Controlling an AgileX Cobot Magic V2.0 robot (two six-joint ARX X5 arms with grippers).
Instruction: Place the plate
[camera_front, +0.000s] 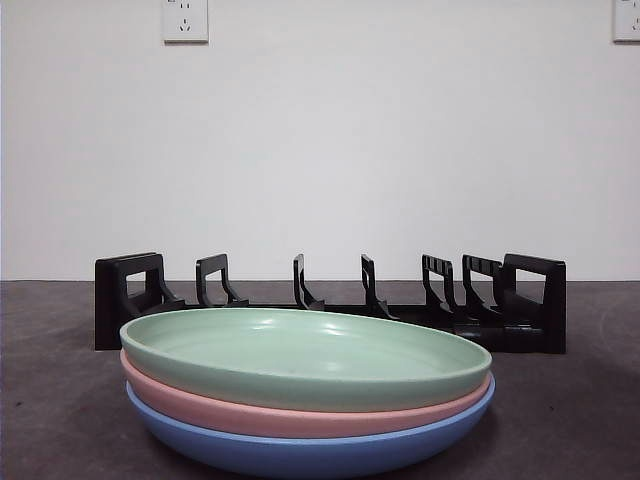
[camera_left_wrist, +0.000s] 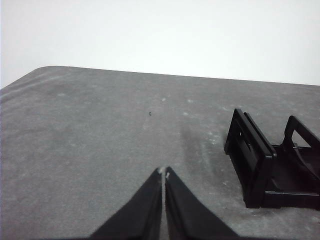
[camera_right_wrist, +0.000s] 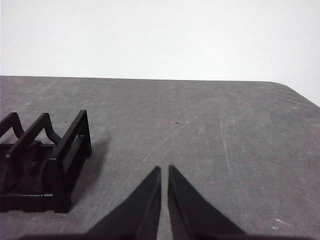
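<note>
three stacked plates (camera_front: 300, 385), rack (camera_front: 330, 300) behind

Blue plate (camera_front: 310, 450) bottom and dish rack (camera_front: 330, 300) base behind plates hidden.

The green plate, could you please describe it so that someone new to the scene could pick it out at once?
In front of the long black rack on the grey table sits a stack of three shallow plates. The green plate is the top one, resting on the pink plate, which lies on the blue plate. Only it shows its whole inner face.
</note>
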